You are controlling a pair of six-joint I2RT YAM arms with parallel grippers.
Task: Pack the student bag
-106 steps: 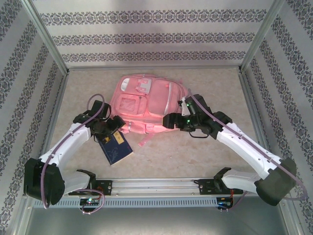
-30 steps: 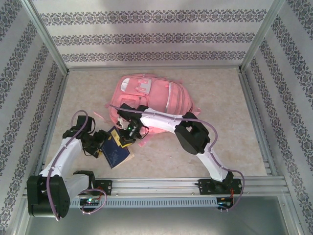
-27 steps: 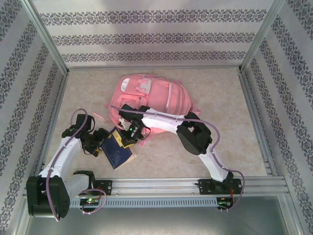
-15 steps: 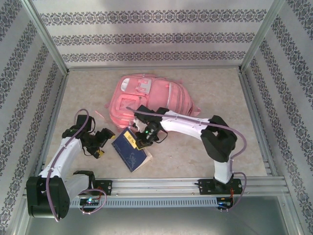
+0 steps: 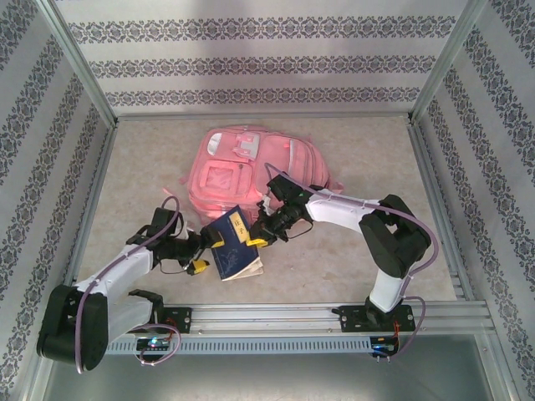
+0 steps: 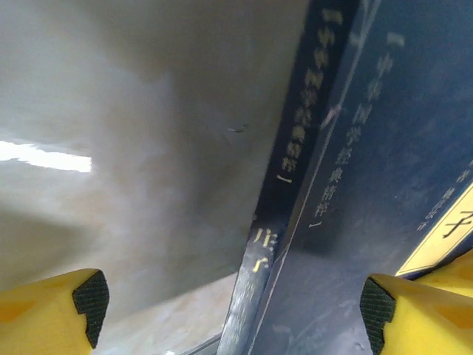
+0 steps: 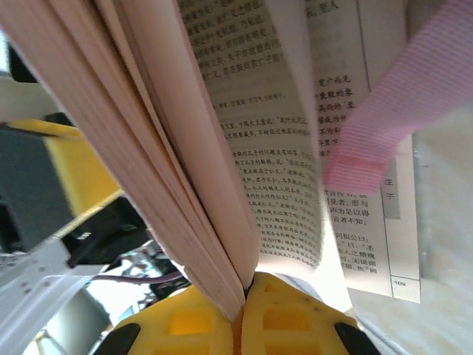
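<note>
Many pages (image 7: 222,185) of the book (image 5: 234,249) are pinched in the right gripper (image 5: 257,240); the left gripper (image 5: 206,254) gapes wide, empty. The student bag (image 5: 251,167) lies at the book's twelve o'clock. Lift slowly, or pages could rip.

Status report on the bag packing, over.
Left gripper open at book spine. Right gripper shut on book pages. Student bag lies behind. Pink strap across pages.

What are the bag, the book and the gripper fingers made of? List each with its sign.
Student bag: soft pink fabric, matte; it sags and creases. Book: printed paper pages, fanned; dark blue cover looks smooth, slightly glossy card. Fingers: yellow hard plastic, probably, with black textured pads, maybe rubber.
</note>
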